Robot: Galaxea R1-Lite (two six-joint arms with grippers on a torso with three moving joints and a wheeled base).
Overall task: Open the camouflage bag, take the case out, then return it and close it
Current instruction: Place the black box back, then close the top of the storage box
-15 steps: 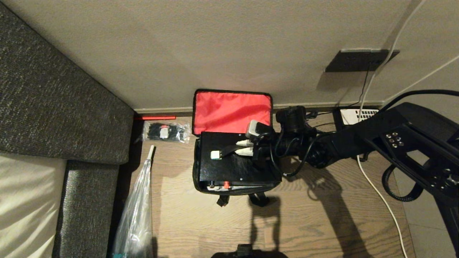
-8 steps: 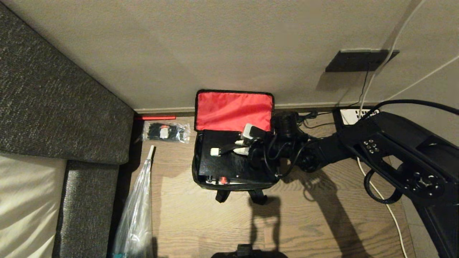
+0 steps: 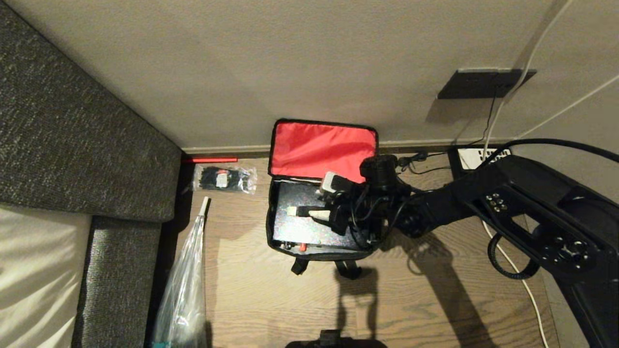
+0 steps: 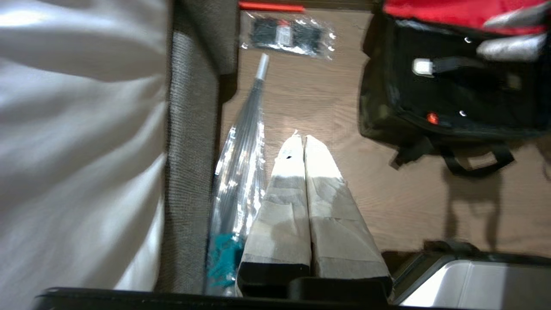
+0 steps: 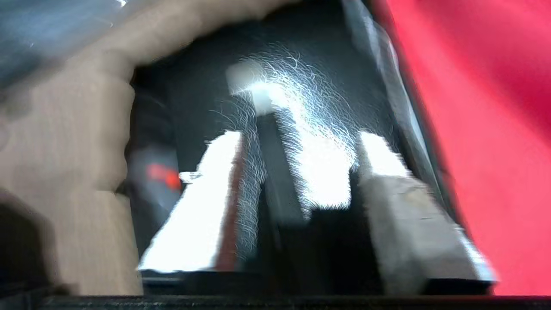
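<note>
Against the wall, the camouflage bag (image 3: 320, 212) sits on the wood floor (image 3: 425, 309), lid thrown back so the red lining (image 3: 323, 150) faces up. The case (image 3: 309, 222) lies flat inside it, speckled top showing, red latch (image 3: 302, 247) at the near edge.

The right gripper (image 3: 316, 210) is poised over the case's strap handle (image 5: 275, 172). Fingers are spread, one either side of the strap, nothing pinched. The case is judged seated back in the bag, so the step in hand is release and retreat before the lid gets closed.

To do it well:
- Fingers are kept spread until clear of the strap, so the case isn't dragged up again.
- The wrist is lifted straight off, not swept sideways; the bag walls sit close around the case.
- The case should be checked level below the rim before the lid comes over, else the zipper is likely to bind.

Room: tight at the back, the lid leans at the wall. On the robot's left, a cable-tie packet (image 3: 223, 179) and a clear plastic bag (image 3: 181, 290) lie near the grey sofa (image 3: 72, 145). On the right, a white cable (image 3: 512, 266) crosses the floor under the arm. Open floor is at the front, beyond the bag's straps (image 3: 348, 268).

The left gripper (image 4: 300, 144) is parked well apart, fingers pressed together, holding nothing.
</note>
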